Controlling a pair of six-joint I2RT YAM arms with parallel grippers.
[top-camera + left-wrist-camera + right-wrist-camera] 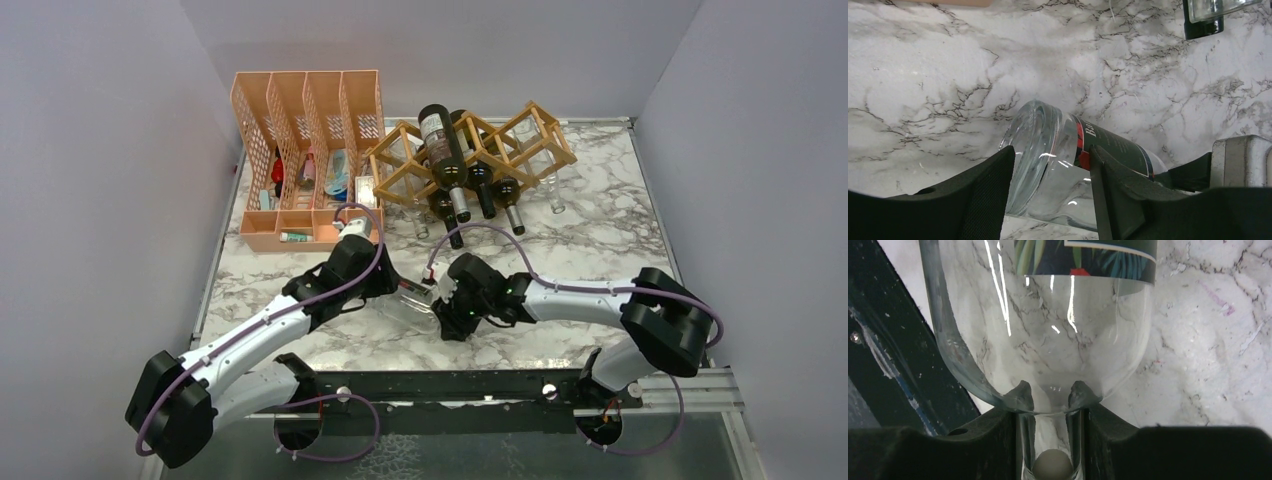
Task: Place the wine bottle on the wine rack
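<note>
A clear glass wine bottle (415, 303) with a dark label lies on the marble table between my two grippers. My left gripper (393, 287) is closed on its base end; in the left wrist view, its fingers (1050, 152) sit either side of the bottle's (1048, 145) thick glass bottom. My right gripper (447, 303) is shut on the neck; in the right wrist view, its fingers (1050, 390) pinch the neck just below the bottle's (1048, 340) shoulder. The light wooden wine rack (515, 135) stands at the back centre.
Several dark bottles (443, 150) lie in the rack, their necks pointing toward me; one neck end shows in the left wrist view (1203, 20). An orange perforated file organiser (300, 120) stands left of the rack. Grey walls close in the table (600, 240) on three sides.
</note>
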